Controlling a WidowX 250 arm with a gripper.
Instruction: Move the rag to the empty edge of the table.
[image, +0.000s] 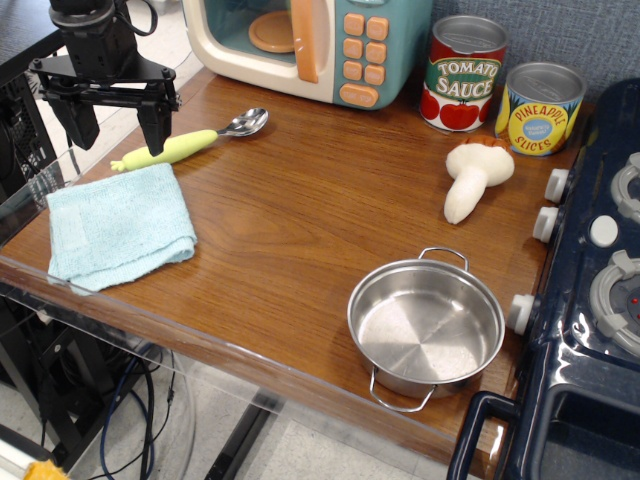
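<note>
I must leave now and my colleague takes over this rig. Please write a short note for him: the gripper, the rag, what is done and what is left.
Gripper: open, empty, raised above the table's back-left area, over the spoon handle.
Rag: lies flat at the front-left corner of the table, reaching the bare edge; nothing touches it.
Done: the rag appears placed and released.
Left: probably nothing; only check the placement.

My arm runs off the top edge above my gripper (118, 130), and the toy microwave (310, 45) loses its top there too. The toy stove (590, 300) is cut by the right and bottom edges. One finger (153, 130) covers part of the spoon's (195, 140) yellow-green handle.
</note>
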